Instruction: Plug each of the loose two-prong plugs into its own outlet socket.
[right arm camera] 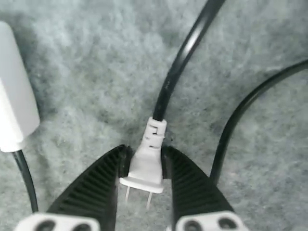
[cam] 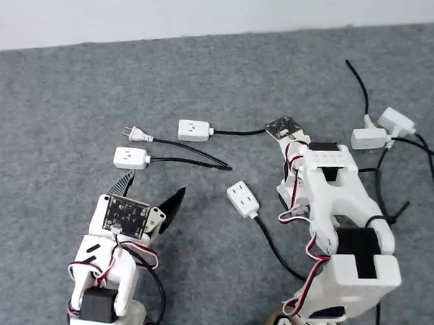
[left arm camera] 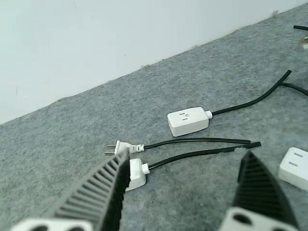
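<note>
My right gripper (right arm camera: 144, 150) is shut on a white two-prong plug (right arm camera: 147, 166), low over the carpet, with the plug's black cable (right arm camera: 185, 62) leading away from it. A white socket (right arm camera: 14, 115) lies close beside it. A second loose plug (cam: 135, 134) lies at the far left, near two white sockets (cam: 130, 158) (cam: 194, 130). My left gripper (cam: 150, 194) stands open and holds nothing, just short of the nearer socket. In the left wrist view the loose plug (left arm camera: 124, 147) lies beyond the open gripper (left arm camera: 186, 161), and one finger half hides the nearer socket (left arm camera: 137, 174).
A third socket (cam: 242, 199) lies mid-table with its cable running toward the front. At the far right a socket (cam: 367, 138) has a white plug (cam: 395, 119) seated in it, with black cables looping around the right arm (cam: 333, 193). Grey carpet covers the table.
</note>
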You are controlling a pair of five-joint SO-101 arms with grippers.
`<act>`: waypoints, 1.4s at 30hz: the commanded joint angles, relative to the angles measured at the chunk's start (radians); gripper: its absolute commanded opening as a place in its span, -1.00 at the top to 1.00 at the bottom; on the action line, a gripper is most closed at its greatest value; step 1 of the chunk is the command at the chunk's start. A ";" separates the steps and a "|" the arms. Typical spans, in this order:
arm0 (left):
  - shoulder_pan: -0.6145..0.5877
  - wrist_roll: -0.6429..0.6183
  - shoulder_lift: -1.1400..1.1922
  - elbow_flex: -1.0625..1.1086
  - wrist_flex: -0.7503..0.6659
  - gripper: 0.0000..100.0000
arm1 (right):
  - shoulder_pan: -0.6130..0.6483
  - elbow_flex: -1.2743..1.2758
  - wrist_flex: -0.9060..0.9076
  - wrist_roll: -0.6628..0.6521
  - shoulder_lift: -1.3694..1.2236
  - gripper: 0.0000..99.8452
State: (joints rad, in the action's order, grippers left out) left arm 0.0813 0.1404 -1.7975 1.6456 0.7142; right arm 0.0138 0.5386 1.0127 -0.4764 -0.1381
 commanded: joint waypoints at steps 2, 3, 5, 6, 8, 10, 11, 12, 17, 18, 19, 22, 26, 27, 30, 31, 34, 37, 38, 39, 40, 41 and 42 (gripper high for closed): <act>0.008 0.017 -0.002 -0.012 -0.031 0.30 | -0.004 0.002 0.004 0.023 -0.028 0.98; 0.008 0.017 -0.002 -0.013 -0.031 0.30 | -0.004 0.002 0.004 0.023 -0.028 0.98; 0.008 0.015 -0.002 -0.015 -0.031 0.30 | -0.004 0.002 0.004 0.023 -0.028 0.98; 0.008 0.014 -0.002 -0.015 -0.031 0.30 | -0.004 0.002 0.004 0.023 -0.028 0.98; 0.009 0.012 -0.002 -0.016 -0.031 0.30 | -0.004 0.002 0.004 0.023 -0.028 0.98; 0.009 0.011 -0.002 -0.016 -0.029 0.30 | -0.005 0.003 0.004 0.023 -0.028 0.98; 0.011 0.009 -0.002 -0.016 -0.028 0.30 | -0.005 0.003 0.004 0.023 -0.028 0.98; 0.011 0.009 -0.002 -0.016 -0.028 0.30 | -0.005 0.003 0.004 0.025 -0.028 0.98; 0.069 0.009 -0.002 -0.016 0.005 0.30 | -0.005 -0.002 0.004 0.025 -0.025 0.98; 0.078 0.009 -0.002 -0.016 0.009 0.30 | -0.007 -0.005 0.005 0.023 -0.024 0.98; 0.080 0.009 -0.002 -0.016 0.009 0.30 | -0.007 -0.005 0.005 0.018 -0.016 0.98; 0.083 0.012 -0.002 -0.016 0.009 0.30 | 0.008 -0.009 0.008 0.002 0.048 0.98; 0.084 0.014 -0.002 -0.016 0.008 0.30 | 0.036 -0.048 0.071 -0.043 0.205 0.98; 0.084 0.014 -0.002 -0.016 0.006 0.30 | 0.044 -0.060 0.094 -0.038 0.251 0.98; 0.084 0.015 -0.002 -0.018 0.005 0.30 | 0.053 -0.100 0.163 -0.040 0.377 0.98; 0.084 0.015 0.000 -0.024 0.005 0.30 | 0.064 -0.114 0.182 -0.040 0.412 0.98; 0.084 0.015 0.002 -0.025 0.005 0.30 | 0.099 -0.149 0.254 -0.040 0.509 0.98; 0.087 0.012 0.002 -0.027 0.005 0.30 | 0.163 -0.180 0.335 -0.038 0.591 0.98; 0.098 0.011 0.002 -0.030 0.006 0.30 | 0.186 -0.187 0.358 -0.037 0.616 0.98; 0.117 0.011 0.002 -0.035 0.011 0.30 | 0.211 -0.198 0.375 -0.021 0.641 0.98; 0.138 0.011 0.002 -0.041 0.021 0.30 | 0.234 -0.210 0.387 -0.002 0.661 0.98; 0.164 0.011 0.002 -0.050 0.040 0.30 | 0.255 -0.222 0.400 0.015 0.677 0.98; 0.190 0.011 0.002 -0.061 0.057 0.30 | 0.277 -0.236 0.412 0.029 0.693 0.98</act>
State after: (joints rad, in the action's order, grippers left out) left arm 0.1918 0.1404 -1.7975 1.6456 0.7188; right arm 0.2302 0.3836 1.3840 -0.4856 0.4757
